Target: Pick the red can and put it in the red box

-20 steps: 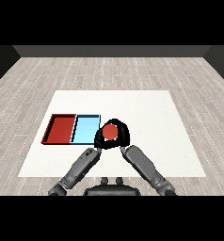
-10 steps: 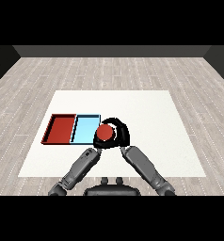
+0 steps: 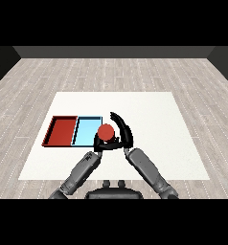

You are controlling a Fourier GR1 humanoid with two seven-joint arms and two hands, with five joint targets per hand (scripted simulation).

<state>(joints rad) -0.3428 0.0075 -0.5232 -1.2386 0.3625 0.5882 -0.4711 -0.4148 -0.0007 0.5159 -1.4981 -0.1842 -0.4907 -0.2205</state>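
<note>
Red can [image 3: 105, 131] in curled right hand [image 3: 123, 134], beside light blue tray [image 3: 87, 131]; left hand [image 3: 97, 143] unclear.

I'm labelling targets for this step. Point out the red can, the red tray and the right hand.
red can [image 3: 105, 131], head view, its top face.
red tray [image 3: 61, 131], head view, its bare floor.
right hand [image 3: 123, 136], head view, its palm.

No lettering, label, brand, number or sign can be read anywhere in the head view: the red can [image 3: 105, 131], the red tray [image 3: 61, 131], the light blue tray [image 3: 87, 130] and the white table [image 3: 149, 115] all show plain, unmarked surfaces.
</note>
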